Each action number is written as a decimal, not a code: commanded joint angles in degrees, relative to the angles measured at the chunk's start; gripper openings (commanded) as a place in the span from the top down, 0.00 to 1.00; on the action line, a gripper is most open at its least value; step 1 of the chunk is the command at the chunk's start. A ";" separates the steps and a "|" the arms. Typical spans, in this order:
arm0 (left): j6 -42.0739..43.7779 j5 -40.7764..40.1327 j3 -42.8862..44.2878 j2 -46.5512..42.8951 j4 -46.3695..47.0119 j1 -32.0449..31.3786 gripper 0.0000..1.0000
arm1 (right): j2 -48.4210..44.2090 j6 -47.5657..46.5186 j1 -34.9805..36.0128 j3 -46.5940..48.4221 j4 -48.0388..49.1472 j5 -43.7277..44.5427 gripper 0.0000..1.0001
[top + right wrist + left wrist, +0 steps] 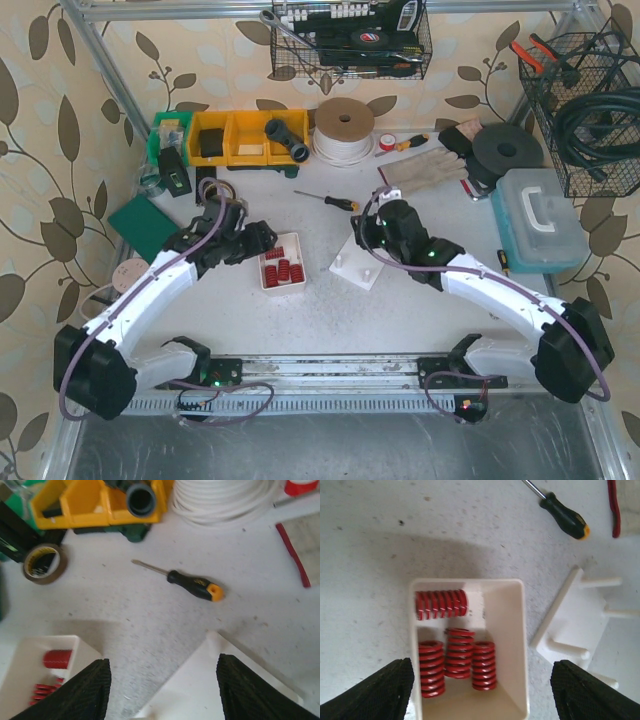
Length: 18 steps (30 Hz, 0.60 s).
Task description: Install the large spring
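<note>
A white tray [515, 630] holds several red springs: one lies across its far end [441, 604] and three stand side by side nearer me [458, 652]. My left gripper [482, 692] is open and empty, hovering by the tray's far left corner. It shows in the top view [266, 241] just left of the tray [281, 285]. A white peg base [358, 268] with bare pegs lies right of the tray. My right gripper [162, 690] is open and empty above the base's far corner [210, 685].
A black-and-orange screwdriver [333, 200] lies beyond the base. Yellow bins [245, 137], a white cable coil [344, 128], a tape roll [44, 563], gloves [425, 172] and a blue case [538, 218] line the back and right. A green pad [142, 222] lies left.
</note>
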 commanded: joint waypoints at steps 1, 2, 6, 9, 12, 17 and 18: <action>-1.54 -6.29 6.96 4.73 -6.95 -6.14 0.22 | -0.68 1.34 0.30 -6.43 11.65 5.78 0.41; -2.02 -7.91 8.41 6.18 -8.25 -7.61 0.22 | -0.81 1.46 0.30 -6.60 11.79 6.13 0.41; -5.08 -10.36 10.77 11.36 -10.30 -10.53 0.24 | -0.97 6.00 -0.15 -4.45 3.15 11.60 0.07; -7.16 -10.42 12.10 15.85 -10.17 -12.38 0.28 | -2.52 5.55 -1.95 -6.30 5.54 8.73 0.06; -8.24 -12.11 15.61 21.84 -12.48 -14.57 0.34 | -3.99 7.84 -3.95 -9.47 9.23 5.11 0.05; -10.18 -15.64 17.56 25.28 -15.16 -16.36 0.41 | -4.13 6.12 -4.80 -9.08 10.55 -0.33 0.12; -10.70 -16.16 17.11 25.45 -15.20 -16.40 0.44 | -4.19 5.98 -4.80 -9.05 10.58 -0.71 0.13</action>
